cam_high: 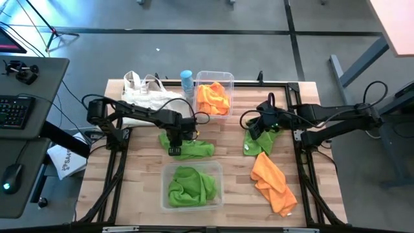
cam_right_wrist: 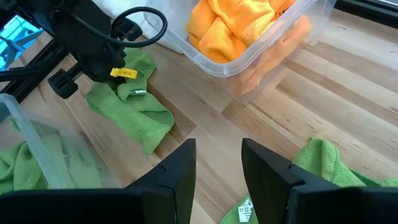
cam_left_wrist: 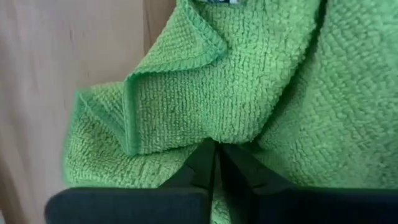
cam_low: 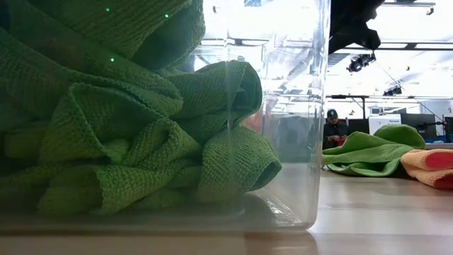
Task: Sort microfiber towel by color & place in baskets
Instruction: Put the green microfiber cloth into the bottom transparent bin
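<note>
- Left side of the bench (cam_high: pixel 139 184): the left end effector (cam_high: pixel 175 147) is down on a loose green towel (cam_high: pixel 194 149) near the middle of the boards, and its fingers are clenched on a fold of that cloth; the left wrist view shows the two dark tips pinched together with green pile around them.
- That towel stretches away to the right of the grip, its long side running roughly across the bench, so most of the cloth will hang off to one side once it comes up.
- Centre: the near basket (cam_high: pixel 191 167), already holding green towels, sits just in front of the gripped towel, toward the bench's near edge. I'd say this is the relation that counts: the drop point lies close by and straight toward the near side of the left arm, a lift and a short carry.
- The far basket (cam_high: pixel 223 75), with orange towels (cam_high: pixel 213 97), stands at the back edge, the wrong way for this cloth.
- Right side: the right end effector (cam_high: pixel 257 127) hangs with its fingers released and parted, holding nothing, over a second green towel (cam_high: pixel 252 146).
- A loose orange towel (cam_high: pixel 273 181) lies beyond it, toward the near right corner, running diagonally; the right arm is plainly the nearer one for both.
</note>
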Robot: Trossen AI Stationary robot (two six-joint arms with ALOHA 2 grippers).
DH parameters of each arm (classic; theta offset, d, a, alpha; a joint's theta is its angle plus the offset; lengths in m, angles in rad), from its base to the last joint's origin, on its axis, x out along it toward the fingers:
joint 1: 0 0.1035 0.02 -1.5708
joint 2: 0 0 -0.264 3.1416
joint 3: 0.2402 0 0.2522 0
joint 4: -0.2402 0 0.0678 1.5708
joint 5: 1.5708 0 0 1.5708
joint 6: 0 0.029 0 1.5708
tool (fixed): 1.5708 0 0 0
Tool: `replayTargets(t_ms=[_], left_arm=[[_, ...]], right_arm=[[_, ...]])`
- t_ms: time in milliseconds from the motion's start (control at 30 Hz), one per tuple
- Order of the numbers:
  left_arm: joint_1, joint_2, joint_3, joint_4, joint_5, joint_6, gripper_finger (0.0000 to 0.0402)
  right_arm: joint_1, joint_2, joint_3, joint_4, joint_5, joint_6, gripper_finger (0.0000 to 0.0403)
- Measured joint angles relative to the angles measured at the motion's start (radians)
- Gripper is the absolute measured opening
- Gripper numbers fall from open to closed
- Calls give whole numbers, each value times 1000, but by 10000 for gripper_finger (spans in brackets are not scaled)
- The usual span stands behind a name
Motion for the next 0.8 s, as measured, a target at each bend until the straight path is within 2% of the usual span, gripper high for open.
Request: replayTargets(t_ms=[233,600,800], left_arm=[[1,-63,17,-57,-61,-2,1],[1,-387,64,-83,-113,-40,0],[-1,-403,64,-89,-108,-39,1]], right_arm=[[0,0,0,23,0,20,122],[0,0,0,27,1,49,122],[0,0,0,27,1,64,122]])
